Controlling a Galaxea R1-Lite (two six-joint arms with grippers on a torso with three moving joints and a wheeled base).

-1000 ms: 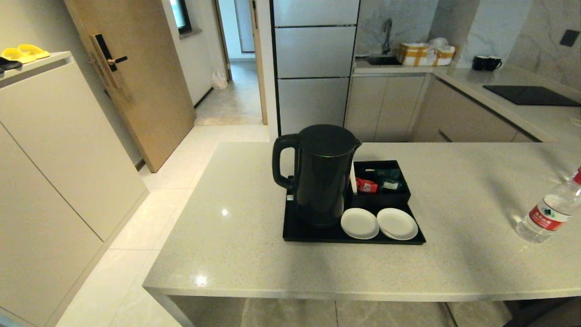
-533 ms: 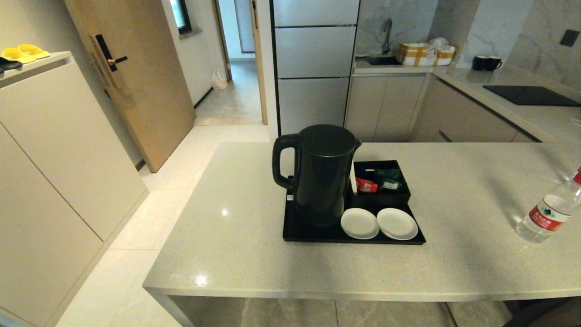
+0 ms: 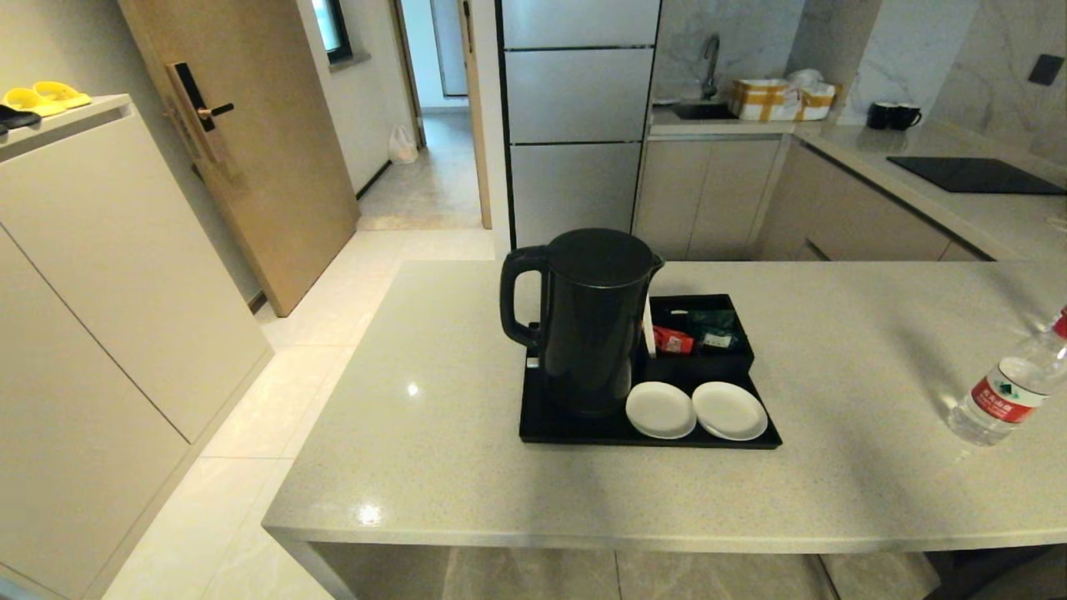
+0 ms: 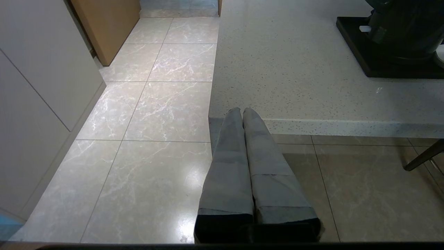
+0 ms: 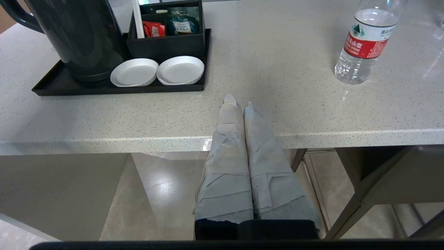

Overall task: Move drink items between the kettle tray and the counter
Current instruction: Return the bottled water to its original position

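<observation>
One clear water bottle (image 3: 1010, 385) (image 5: 365, 41) with a red-and-white label stands on the beige speckled counter (image 3: 850, 350) at its right end, well apart from the kettle tray (image 3: 575, 432) (image 5: 104, 87). The flat black tray holds a black kettle (image 3: 588, 321), a black sachet box (image 3: 702, 337) and two white lids (image 3: 696, 410). Neither arm shows in the head view. My left gripper (image 4: 241, 109) is shut and empty, low by the counter's near left corner. My right gripper (image 5: 238, 100) is shut and empty, at the counter's front edge between tray and bottle.
Tiled floor (image 4: 145, 104) lies left of the counter, with pale cabinets (image 3: 100, 275) and a wooden door (image 3: 250, 142) beyond. Behind stand a fridge (image 3: 575, 117), a sink (image 3: 704, 108) and a second worktop with a black hob (image 3: 971, 175). A chair leg (image 4: 423, 158) shows under the counter.
</observation>
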